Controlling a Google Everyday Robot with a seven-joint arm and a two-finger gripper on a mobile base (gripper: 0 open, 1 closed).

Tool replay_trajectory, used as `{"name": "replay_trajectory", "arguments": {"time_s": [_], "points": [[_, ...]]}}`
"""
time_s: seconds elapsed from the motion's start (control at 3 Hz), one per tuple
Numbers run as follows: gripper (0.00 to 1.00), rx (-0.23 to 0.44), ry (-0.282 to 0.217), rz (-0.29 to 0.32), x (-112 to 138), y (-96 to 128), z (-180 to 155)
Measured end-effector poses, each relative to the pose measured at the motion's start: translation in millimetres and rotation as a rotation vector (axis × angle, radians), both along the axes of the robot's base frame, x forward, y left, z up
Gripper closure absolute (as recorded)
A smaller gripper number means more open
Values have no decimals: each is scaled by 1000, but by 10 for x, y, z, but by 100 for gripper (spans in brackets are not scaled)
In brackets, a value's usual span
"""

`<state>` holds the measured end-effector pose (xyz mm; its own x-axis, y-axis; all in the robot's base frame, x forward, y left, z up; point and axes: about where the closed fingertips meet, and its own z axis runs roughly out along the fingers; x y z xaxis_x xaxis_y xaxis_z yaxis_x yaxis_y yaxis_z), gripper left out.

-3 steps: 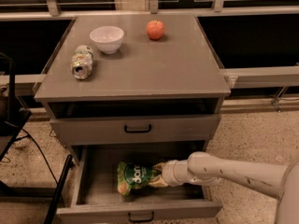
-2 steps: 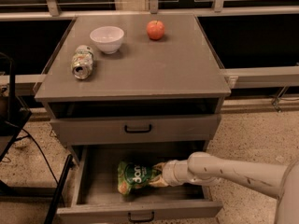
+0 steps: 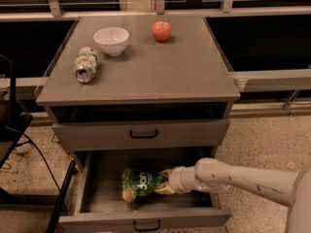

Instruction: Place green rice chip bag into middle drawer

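Note:
The green rice chip bag lies on its side on the floor of the pulled-out middle drawer, a grey tray with a small black handle on its front panel. My gripper reaches in from the right, low inside the drawer. It is opening at the bag's right end. The white arm runs off to the lower right.
On the cabinet top stand a white bowl, a red apple and a crushed soda can. The drawer above is closed. A dark frame with cables stands at the left.

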<state>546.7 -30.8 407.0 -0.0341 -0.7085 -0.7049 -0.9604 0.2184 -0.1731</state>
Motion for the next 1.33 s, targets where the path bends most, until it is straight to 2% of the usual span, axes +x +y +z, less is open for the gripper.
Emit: {"name": "replay_trajectory", "arguments": {"time_s": [0.67, 1.33], "points": [[4, 0, 0, 0, 0, 1, 0], [0, 0, 0, 0, -1, 1, 0]]}}
